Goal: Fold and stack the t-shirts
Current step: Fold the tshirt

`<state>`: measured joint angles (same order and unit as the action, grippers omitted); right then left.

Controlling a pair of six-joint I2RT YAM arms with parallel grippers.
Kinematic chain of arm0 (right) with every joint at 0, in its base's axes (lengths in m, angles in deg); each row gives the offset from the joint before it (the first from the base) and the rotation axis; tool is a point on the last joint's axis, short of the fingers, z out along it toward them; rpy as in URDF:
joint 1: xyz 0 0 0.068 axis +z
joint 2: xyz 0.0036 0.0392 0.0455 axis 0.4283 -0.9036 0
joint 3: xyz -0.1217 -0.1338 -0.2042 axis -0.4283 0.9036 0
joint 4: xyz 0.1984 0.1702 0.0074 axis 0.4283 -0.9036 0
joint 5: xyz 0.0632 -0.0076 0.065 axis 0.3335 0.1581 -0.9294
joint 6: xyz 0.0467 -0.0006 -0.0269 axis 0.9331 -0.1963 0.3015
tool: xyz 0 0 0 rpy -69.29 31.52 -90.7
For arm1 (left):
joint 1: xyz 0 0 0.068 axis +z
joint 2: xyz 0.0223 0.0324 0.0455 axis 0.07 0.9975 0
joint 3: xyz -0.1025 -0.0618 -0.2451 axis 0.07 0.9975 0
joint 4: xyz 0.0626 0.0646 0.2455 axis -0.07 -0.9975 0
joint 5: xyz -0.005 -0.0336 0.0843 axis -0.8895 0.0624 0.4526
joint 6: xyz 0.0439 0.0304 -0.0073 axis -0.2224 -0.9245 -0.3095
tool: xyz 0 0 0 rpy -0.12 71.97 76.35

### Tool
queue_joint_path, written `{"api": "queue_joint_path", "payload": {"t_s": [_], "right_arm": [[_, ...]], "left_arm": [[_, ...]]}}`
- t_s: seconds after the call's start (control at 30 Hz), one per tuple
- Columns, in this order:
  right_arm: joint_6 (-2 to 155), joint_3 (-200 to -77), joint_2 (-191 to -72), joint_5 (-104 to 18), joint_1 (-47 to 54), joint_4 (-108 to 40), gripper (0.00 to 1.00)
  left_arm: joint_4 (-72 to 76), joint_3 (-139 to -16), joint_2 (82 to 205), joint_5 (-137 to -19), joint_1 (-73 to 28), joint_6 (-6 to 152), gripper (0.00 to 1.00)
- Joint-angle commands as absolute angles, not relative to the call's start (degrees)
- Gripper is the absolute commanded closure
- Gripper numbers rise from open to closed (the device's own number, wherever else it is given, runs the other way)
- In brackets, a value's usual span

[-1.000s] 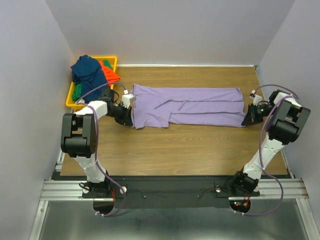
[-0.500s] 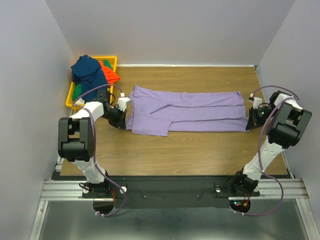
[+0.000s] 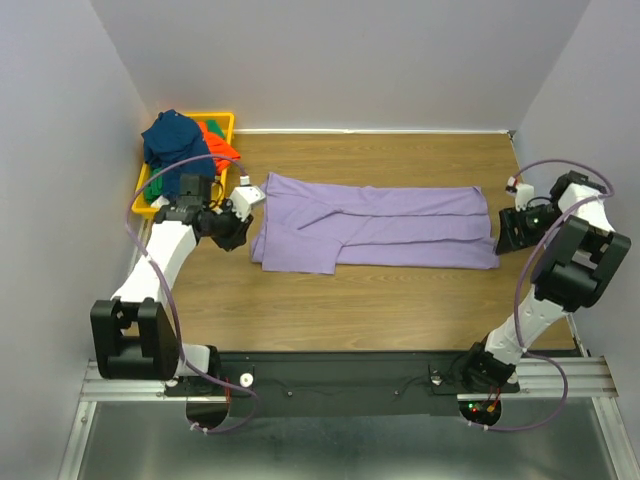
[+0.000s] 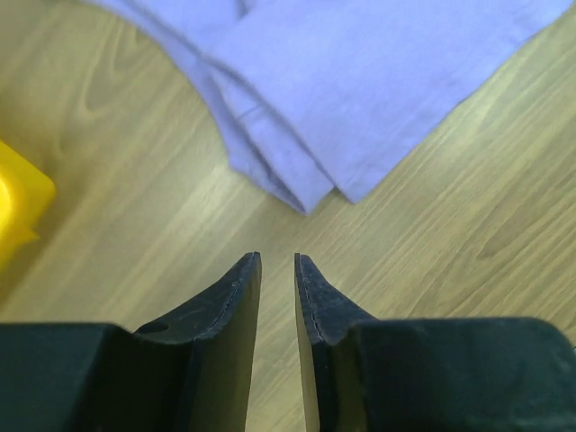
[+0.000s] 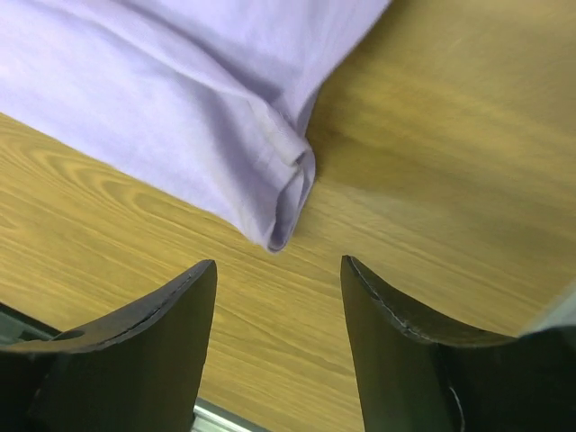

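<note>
The lavender t-shirt [image 3: 380, 225] lies flat on the wooden table as a long band folded lengthwise. Its left corner [image 4: 360, 81] shows in the left wrist view and its right corner [image 5: 180, 108] in the right wrist view. My left gripper [image 3: 238, 236] [image 4: 277, 261] hovers just off the left corner, its fingers a narrow gap apart with nothing between them. Just past the right corner, my right gripper [image 3: 506, 232] [image 5: 279, 263] stands wide open and empty. Navy [image 3: 175, 140], orange-red [image 3: 218, 142] and green [image 3: 153, 185] t-shirts are heaped in the bin.
The yellow plastic bin [image 3: 140, 203] [image 4: 18, 207] stands at the back left, close to my left gripper. Grey walls close in the table on the left, right and back. Bare wood lies in front of the shirt.
Both grippers have let go of the lavender shirt's ends, opened and backed away from it. The left arm has swung outward to the left. The shirt now lies loose.
</note>
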<state>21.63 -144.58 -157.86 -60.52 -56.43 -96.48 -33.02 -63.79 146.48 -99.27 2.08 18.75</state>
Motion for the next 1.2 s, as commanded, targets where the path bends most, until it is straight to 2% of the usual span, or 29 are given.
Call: {"api": "queue_joint_path", "payload": {"t_s": [0.0,0.3,0.73,0.83,0.87,0.97,1.17], "right_arm": [[21.8,-148.7,-152.0,-66.3,-55.2,-100.3,0.37],[25.9,-145.1,-151.8,-71.8,-48.5,-101.2,0.44],[25.9,-142.7,-151.7,-71.5,-47.9,-99.9,0.47],[25.9,-142.9,-151.9,-71.2,-47.9,-99.9,0.49],[25.8,-143.2,-152.0,-71.1,-47.9,-99.9,0.5],[25.9,-143.7,-152.3,-71.0,-47.9,-100.0,0.52],[25.5,-144.8,-153.0,-70.7,-47.9,-99.9,0.53]], "left_arm": [[-34.6,-60.6,145.2,-95.4,-4.4,15.4,0.67],[-20.4,-55.2,150.1,-87.9,-18.5,28.8,0.66],[-14.9,-55.9,161.6,-80.5,-23.6,34.2,0.66],[-15.3,-56.2,163.0,-79.7,-23.7,34.2,0.78],[-15.7,-56.2,163.1,-79.8,-23.7,34.1,0.88],[-19.2,-57.2,162.4,-81.4,-23.8,33.9,1.0],[-30.4,-69.1,158.6,-87.4,-23.8,34.0,1.0]]}}
